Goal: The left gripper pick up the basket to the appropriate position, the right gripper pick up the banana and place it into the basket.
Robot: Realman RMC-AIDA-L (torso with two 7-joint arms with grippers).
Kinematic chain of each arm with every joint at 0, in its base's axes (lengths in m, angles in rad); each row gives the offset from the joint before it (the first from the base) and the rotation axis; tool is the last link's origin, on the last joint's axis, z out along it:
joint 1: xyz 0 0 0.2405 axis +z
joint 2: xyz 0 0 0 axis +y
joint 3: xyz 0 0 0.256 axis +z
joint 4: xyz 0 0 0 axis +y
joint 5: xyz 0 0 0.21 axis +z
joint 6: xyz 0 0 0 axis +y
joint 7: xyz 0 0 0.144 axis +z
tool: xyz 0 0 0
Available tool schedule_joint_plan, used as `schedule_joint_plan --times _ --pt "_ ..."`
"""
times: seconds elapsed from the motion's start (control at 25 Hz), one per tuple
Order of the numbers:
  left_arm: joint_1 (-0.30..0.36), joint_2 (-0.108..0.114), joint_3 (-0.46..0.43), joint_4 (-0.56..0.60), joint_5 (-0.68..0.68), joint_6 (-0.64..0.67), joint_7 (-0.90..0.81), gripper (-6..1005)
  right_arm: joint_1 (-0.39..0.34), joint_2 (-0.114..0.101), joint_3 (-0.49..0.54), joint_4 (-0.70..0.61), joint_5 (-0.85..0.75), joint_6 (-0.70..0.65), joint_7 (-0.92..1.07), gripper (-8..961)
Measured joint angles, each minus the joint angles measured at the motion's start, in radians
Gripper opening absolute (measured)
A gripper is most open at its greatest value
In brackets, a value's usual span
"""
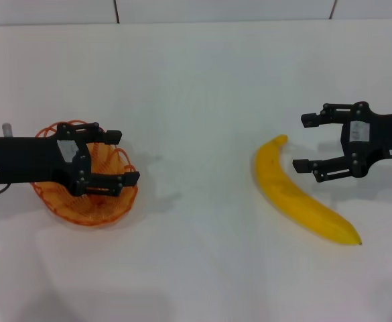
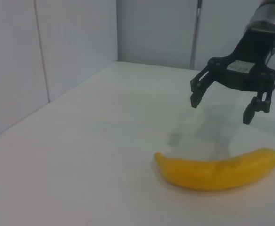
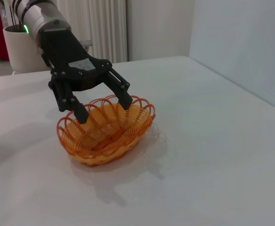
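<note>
Left gripper: jaws spread wide, poised over the basket, fingertips by its rim, gripping nothing.
Basket: directly beneath those jaws, on the white table.
Banana: lying flat, beside the right jaws.
Right gripper: jaws released, holding nothing; nothing between them and the banana.

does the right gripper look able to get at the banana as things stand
Probably yes. The right gripper hangs open just beside the banana, above its upper end, and nothing lies between them. The left gripper is far off at the basket.
</note>
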Motion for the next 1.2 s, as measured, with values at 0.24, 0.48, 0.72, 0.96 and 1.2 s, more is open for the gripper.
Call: schedule_joint_plan --times 0.24,0.48,0.72,0.96,1.2 --pt "-0.001 0.000 0.002 0.001 0.002 -0.007 0.005 879 0.002 0.000 0.000 0.002 0.000 0.003 0.000 892" --pt "-0.001 0.000 -0.001 0.001 -0.002 -0.007 0.001 879 0.002 0.004 -0.001 0.004 0.000 0.003 0.001 893" --pt "-0.006 0.002 -0.039 0.071 -0.012 -0.008 -0.138 878 0.002 0.006 0.000 0.006 0.000 0.011 0.001 893" --pt "-0.039 0.010 -0.084 0.220 0.155 -0.028 -0.408 877 0.011 0.007 -0.001 0.008 0.000 0.013 0.015 892" --pt "-0.114 0.010 -0.171 0.235 0.366 -0.032 -0.504 877 0.014 0.007 0.000 0.009 0.000 0.013 0.020 893"
